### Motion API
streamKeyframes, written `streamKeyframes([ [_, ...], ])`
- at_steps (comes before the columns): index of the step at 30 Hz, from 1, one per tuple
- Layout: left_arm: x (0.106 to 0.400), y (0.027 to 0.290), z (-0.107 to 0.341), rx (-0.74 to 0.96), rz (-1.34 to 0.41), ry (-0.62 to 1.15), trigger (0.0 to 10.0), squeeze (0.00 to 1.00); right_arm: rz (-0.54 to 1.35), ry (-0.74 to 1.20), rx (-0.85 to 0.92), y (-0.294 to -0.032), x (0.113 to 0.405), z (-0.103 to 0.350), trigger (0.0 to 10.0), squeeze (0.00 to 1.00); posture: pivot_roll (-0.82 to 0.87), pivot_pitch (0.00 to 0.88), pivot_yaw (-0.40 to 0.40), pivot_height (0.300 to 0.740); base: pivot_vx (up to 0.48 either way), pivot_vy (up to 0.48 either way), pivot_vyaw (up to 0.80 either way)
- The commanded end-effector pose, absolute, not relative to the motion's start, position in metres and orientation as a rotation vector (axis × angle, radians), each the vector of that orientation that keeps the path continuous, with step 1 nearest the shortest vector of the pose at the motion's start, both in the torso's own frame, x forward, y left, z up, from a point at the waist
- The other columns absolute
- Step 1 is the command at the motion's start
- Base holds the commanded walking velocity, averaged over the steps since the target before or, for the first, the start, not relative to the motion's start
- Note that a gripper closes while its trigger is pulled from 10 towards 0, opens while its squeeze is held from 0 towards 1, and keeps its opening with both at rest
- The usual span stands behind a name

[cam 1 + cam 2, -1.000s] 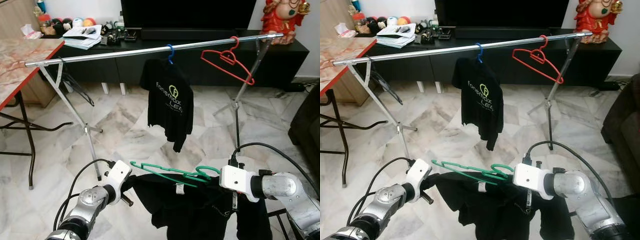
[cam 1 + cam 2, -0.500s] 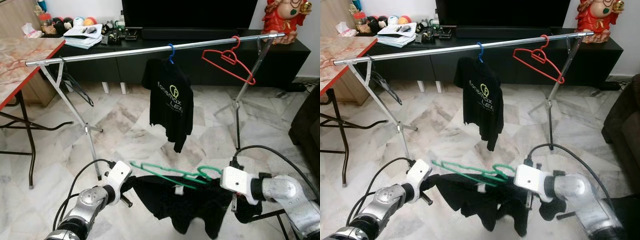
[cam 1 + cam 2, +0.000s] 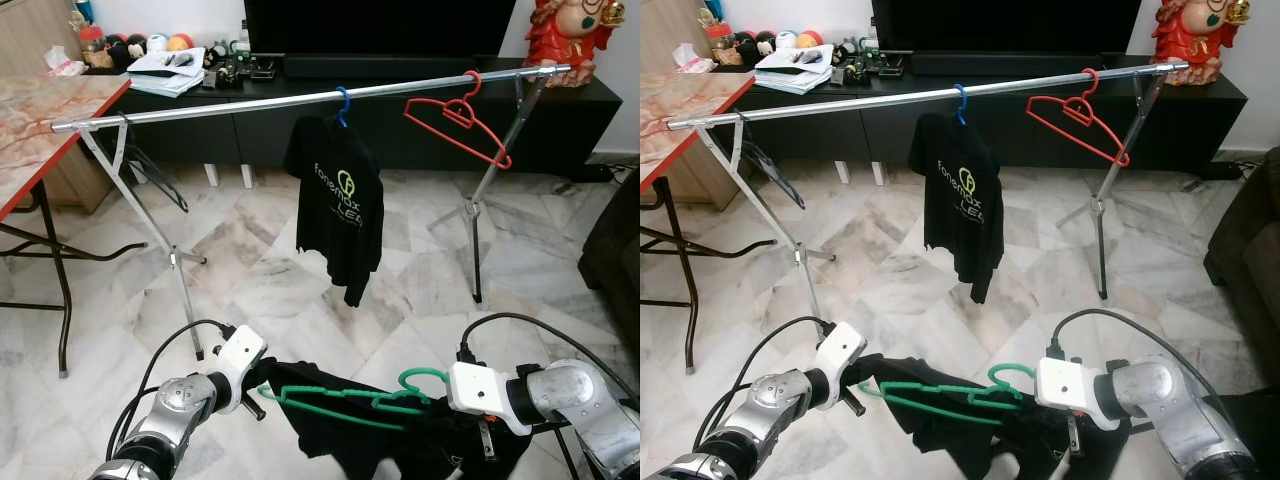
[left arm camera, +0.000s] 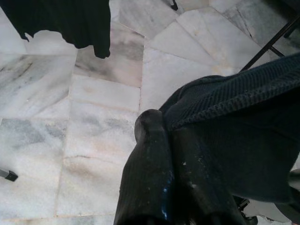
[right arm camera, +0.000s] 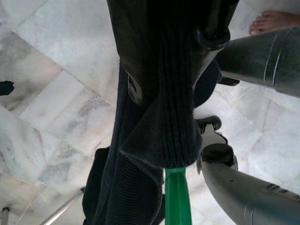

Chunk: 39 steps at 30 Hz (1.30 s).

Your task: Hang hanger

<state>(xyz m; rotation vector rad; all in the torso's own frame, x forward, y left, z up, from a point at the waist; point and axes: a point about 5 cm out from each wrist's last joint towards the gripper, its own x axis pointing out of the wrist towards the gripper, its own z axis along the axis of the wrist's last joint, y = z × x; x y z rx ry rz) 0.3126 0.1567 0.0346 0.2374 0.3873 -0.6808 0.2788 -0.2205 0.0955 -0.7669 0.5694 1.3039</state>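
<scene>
Left fingers pinched closed on shirt at 7 o'clock; right fingers clamping collar and green hanger at 5, below rail.

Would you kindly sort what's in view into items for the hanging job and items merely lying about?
For the job: green hanger, black garment on it, rail, left gripper, right gripper.

Lying about: red hanger, hung black T-shirt, marble-top table, TV cabinet clutter.
</scene>
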Motion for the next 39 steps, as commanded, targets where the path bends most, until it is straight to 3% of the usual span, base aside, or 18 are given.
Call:
streamKeyframes([
  [1,0.31,0.169,0.032,0.256,-0.647,0.407,0.0,0.0,1.274,0.634,-0.884,-0.233,0.282,0.095,0.0,0.0,-0.01,0.137,0.058,0.74,0.0,0.0,0.0],
  [12,0.305,0.172,0.029,0.295,-0.679,0.425,0.0,0.0,1.012,0.563,-1.132,-0.247,0.307,0.101,0.0,0.0,0.0,0.136,0.059,0.74,0.0,0.0,0.0],
  [16,0.303,0.17,0.026,0.309,-0.695,0.433,0.0,0.0,0.924,0.499,-1.095,-0.247,0.314,0.108,0.0,0.0,-0.01,0.134,0.059,0.74,0.0,0.0,0.0],
  [24,0.303,0.174,0.027,0.324,-0.691,0.44,0.0,0.0,0.959,0.639,-1.317,-0.266,0.304,0.094,0.0,0.0,-0.01,0.13,0.06,0.74,0.0,0.0,0.0],
  [39,0.295,0.187,0.025,0.413,-0.796,0.512,0.0,0.0,0.651,0.63,-1.423,-0.276,0.326,0.106,0.0,0.0,0.0,0.135,0.057,0.74,0.0,0.0,0.0],
])
